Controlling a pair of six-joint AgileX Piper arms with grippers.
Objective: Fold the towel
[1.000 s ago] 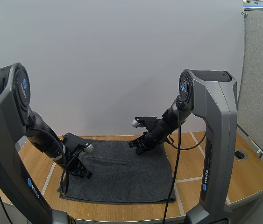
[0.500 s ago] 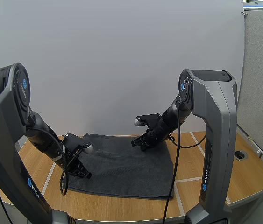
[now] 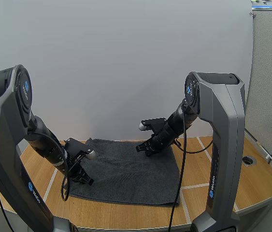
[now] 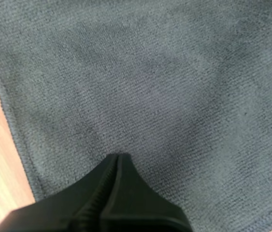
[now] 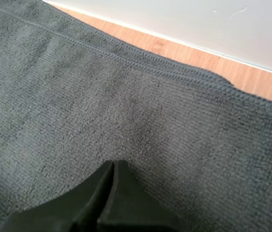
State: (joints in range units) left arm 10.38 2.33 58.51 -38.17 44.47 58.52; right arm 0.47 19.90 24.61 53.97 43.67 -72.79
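- My left gripper (image 3: pixel 84 180) sits low over the near-left part of the dark grey towel (image 3: pixel 131 171). Its fingers are pressed together into one wedge, with no cloth between them.
- The towel lies folded over on the wooden table (image 3: pixel 222 181), with two layers of hem showing at its far edge. Its left hem runs just beside my left gripper's tip, with bare wood past it.
- I judge the towel soft, light and limp: short terry pile, a stitched hem, nothing stiff. Lifted, it should sag and drape, and one pinched corner would likely drag the rest across the wood.
- The pile looks grippy rather than slippery, and nothing here is fragile, so a firm pinch should be safe.
- The best holds, to my eye, are the hemmed corners or edges, one per gripper, to keep the fold line straight. Grabbing mid-cloth would only bunch it.
- Farther off, my right gripper (image 3: pixel 143 149) hangs over the towel near its far edge, fingers likewise closed together on nothing. The far hem lies just beyond its tip.
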